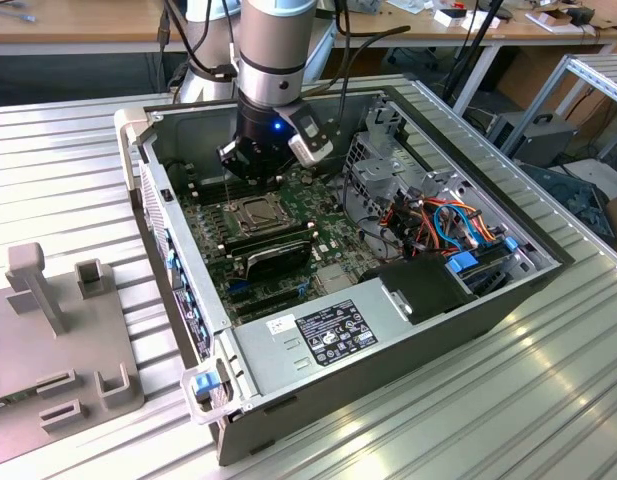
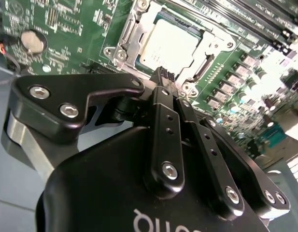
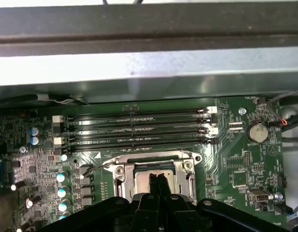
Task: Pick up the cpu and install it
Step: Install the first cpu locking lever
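The cpu (image 2: 170,46) lies flat in the socket's metal frame (image 2: 124,36) on the green motherboard, silvery face up; in the first wrist view the cpu (image 3: 141,180) sits inside the same frame (image 3: 120,170). My gripper (image 2: 164,76) hangs just over the cpu's edge with its two black fingers pressed together and nothing between them. In the first wrist view the gripper (image 3: 157,179) stands over the middle of the chip. In the exterior view the gripper (image 1: 250,180) reaches down into the open computer case, right above the socket and cpu (image 1: 260,210).
Several memory slots (image 3: 139,126) run beside the socket, near the case wall (image 3: 149,72). A black card (image 1: 276,250), a metal drive cage (image 1: 388,160) and a power supply (image 1: 328,330) crowd the case. A grey fixture (image 1: 58,340) stands outside it on the exterior view's left.
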### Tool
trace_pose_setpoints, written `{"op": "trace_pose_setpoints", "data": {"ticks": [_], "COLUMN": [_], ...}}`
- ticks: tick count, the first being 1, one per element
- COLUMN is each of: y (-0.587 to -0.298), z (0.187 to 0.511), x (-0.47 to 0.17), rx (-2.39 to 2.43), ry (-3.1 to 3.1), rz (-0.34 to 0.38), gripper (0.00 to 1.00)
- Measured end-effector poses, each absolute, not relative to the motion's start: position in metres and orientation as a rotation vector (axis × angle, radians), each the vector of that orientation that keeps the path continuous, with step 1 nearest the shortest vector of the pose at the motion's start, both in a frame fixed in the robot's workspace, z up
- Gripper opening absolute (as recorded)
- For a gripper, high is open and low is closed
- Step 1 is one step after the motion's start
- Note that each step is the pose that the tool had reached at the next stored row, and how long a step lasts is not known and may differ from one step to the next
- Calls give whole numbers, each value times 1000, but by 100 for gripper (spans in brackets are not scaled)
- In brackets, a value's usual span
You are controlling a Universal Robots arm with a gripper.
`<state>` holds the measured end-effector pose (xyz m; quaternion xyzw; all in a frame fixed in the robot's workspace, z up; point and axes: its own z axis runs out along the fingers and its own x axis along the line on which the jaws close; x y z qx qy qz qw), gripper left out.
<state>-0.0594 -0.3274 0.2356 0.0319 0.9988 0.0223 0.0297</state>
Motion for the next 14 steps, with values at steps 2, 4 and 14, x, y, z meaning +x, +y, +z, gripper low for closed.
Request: {"op": "trace_pose_setpoints", "data": {"ticks": [2, 4, 14], "y": [-327, -327, -327], "z": [236, 236, 236], "x": [-59, -59, -59], "rx": [98, 97, 97], "ry": [3080, 3080, 3080], "rz": [69, 69, 69], "gripper": [11, 11, 11]}}
